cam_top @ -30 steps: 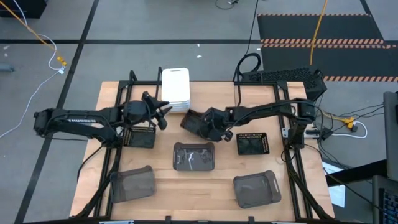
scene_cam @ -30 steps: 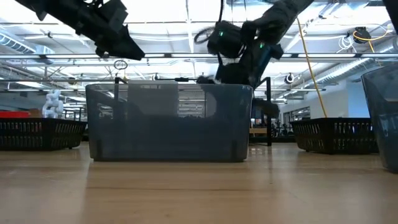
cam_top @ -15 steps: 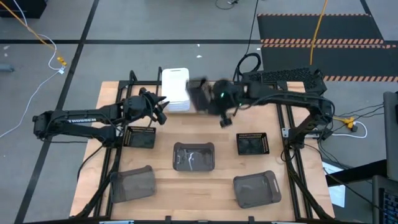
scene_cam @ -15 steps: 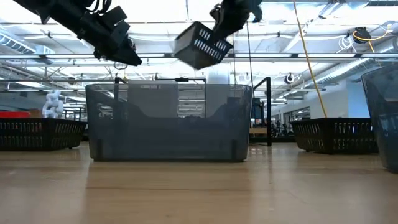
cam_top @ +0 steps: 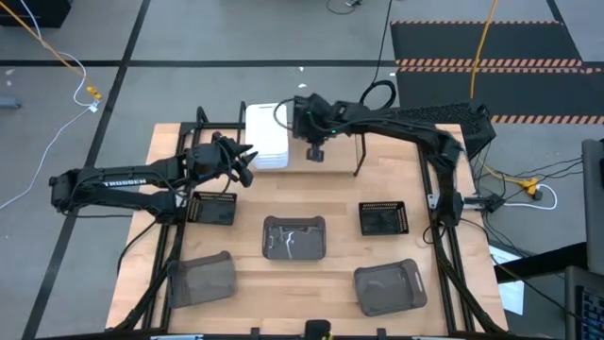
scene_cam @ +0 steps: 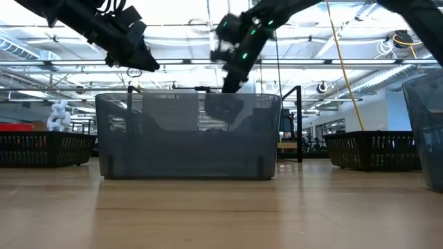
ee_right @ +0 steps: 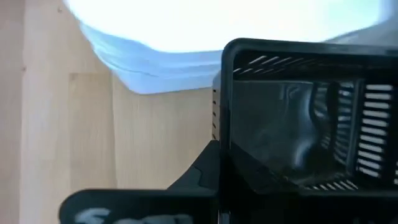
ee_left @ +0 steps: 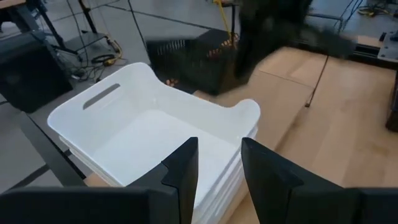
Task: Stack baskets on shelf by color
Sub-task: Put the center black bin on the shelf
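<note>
High view: right claw (cam_top: 304, 117) pinches a black basket (ee_right: 305, 118) beside the white stack (cam_top: 265, 135); left claw (cam_top: 247, 162), spread, hovers near.

White baskets (cam_top: 266, 135) stacked on the shelf (cam_top: 377, 118); black mesh basket (ee_right: 305, 118) held just beside them

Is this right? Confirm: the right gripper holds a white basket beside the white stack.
Not quite. The right gripper holds a black mesh basket, not a white one; the right wrist view shows it. It is indeed beside the white stack.
</note>
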Controlling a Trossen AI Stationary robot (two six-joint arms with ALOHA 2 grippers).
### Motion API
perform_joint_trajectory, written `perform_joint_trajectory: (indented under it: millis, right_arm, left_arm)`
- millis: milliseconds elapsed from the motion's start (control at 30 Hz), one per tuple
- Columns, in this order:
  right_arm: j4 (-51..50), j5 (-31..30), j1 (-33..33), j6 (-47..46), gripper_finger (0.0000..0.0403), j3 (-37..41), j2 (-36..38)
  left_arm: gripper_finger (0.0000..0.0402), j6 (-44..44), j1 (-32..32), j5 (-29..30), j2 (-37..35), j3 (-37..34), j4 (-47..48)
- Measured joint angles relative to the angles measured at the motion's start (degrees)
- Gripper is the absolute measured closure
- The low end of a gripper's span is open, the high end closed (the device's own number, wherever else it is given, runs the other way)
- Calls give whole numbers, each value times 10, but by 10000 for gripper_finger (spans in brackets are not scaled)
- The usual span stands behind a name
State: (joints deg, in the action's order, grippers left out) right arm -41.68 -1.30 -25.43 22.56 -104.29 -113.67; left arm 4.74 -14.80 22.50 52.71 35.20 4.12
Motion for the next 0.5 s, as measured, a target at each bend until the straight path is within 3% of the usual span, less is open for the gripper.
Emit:
perform_joint_trajectory:
  millis: [200,500]
  right_arm:
    - [-54,22,15,-12,402,-32,-67]
    - [17,30,49,-24,402,-33,-81]
  left_arm:
    - [275,-9,-17,1,-14,0,8]
    - [275,-10,-26,1,-55,0,54]
